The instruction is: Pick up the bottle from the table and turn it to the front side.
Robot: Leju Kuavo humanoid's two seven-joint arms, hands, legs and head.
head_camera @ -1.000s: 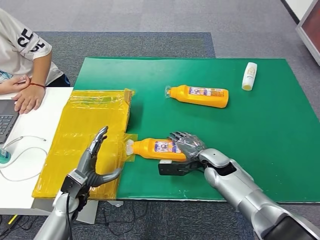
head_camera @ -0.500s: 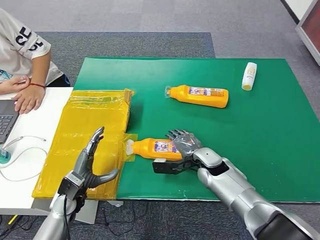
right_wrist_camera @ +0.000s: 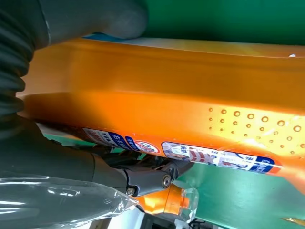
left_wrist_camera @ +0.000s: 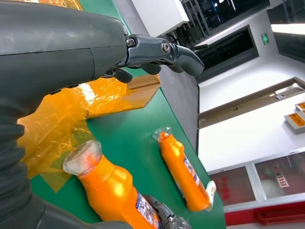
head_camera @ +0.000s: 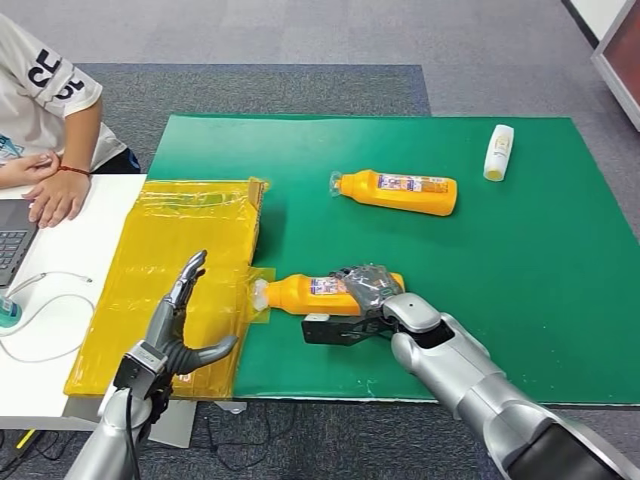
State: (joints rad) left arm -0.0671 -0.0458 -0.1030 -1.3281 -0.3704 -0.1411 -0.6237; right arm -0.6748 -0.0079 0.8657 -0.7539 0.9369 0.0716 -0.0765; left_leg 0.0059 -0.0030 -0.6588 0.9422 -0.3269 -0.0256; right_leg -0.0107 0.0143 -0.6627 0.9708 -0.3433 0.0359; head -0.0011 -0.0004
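The near orange bottle (head_camera: pixel 302 295) lies on its side on the green mat (head_camera: pixel 528 270), its clear cap pointing at the yellow plastic. My right hand (head_camera: pixel 366 300) grips its rear half, fingers curled over the top and thumb stretched along the front. In the right wrist view the orange bottle (right_wrist_camera: pixel 162 95) sits between the thumb and the fingers (right_wrist_camera: pixel 144 179). My left hand (head_camera: pixel 177 325) hovers open over the yellow plastic, apart from the bottle. The left wrist view shows this bottle (left_wrist_camera: pixel 111 191) beyond the left hand (left_wrist_camera: pixel 72 52).
A second orange bottle (head_camera: pixel 396 193) and a small white bottle (head_camera: pixel 498 152) lie farther back on the mat. Yellow plastic sheeting (head_camera: pixel 181 250) covers the mat's left end. A person (head_camera: pixel 45 110) sits at the white table (head_camera: pixel 83 250) with a laptop (head_camera: pixel 11 240) and cable.
My right hand slid left along the near bottle and its fingers curled down over it; the bottle rolled slightly, label turning toward the back. The left hand barely moved.
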